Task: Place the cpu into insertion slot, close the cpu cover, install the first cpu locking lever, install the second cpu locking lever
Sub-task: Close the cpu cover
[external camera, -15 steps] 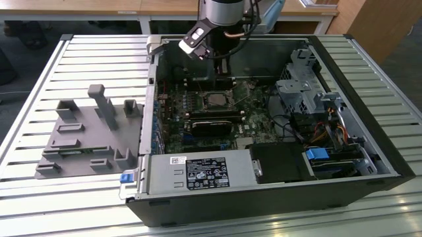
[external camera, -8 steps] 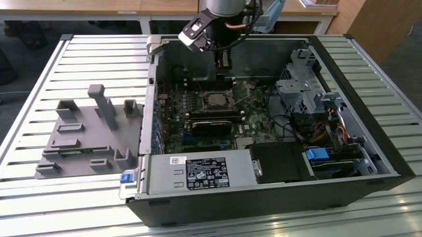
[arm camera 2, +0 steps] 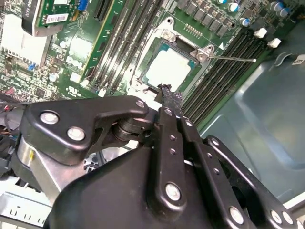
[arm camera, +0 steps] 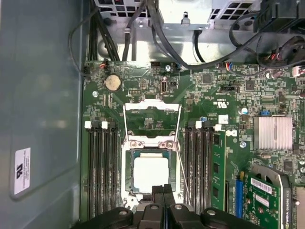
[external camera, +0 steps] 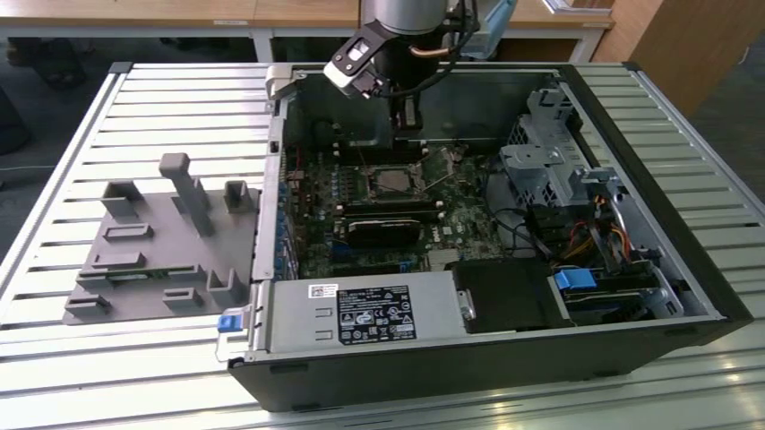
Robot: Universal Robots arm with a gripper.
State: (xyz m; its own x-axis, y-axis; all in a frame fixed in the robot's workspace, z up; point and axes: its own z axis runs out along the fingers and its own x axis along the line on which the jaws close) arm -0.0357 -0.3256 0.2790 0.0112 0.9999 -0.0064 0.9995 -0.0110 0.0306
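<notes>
The cpu [arm camera: 150, 174] lies flat in the insertion slot [arm camera: 127, 172], its silver-tan top showing; in the second wrist view the cpu [arm camera 2: 169, 70] sits just past my fingertips. The cpu cover [arm camera: 152, 102] is swung open and lies back beyond the socket. A thin wire locking lever [arm camera: 183, 171] stands free beside the socket, and the same lever [arm camera 2: 233, 58] sticks out sideways. My gripper [arm camera: 163, 190] hovers over the socket's near edge, shut with nothing in it. In the exterior view the gripper [external camera: 409, 130] hangs inside the case just behind the socket [external camera: 392, 182].
Long black memory slots [arm camera: 101, 171] flank the socket on both sides. A black module [external camera: 382, 224] sits in front of it, with the power supply [external camera: 358, 313] nearer. The drive cage [external camera: 550, 170] and cables fill the exterior view's right. A grey fixture [external camera: 156, 242] lies outside the case.
</notes>
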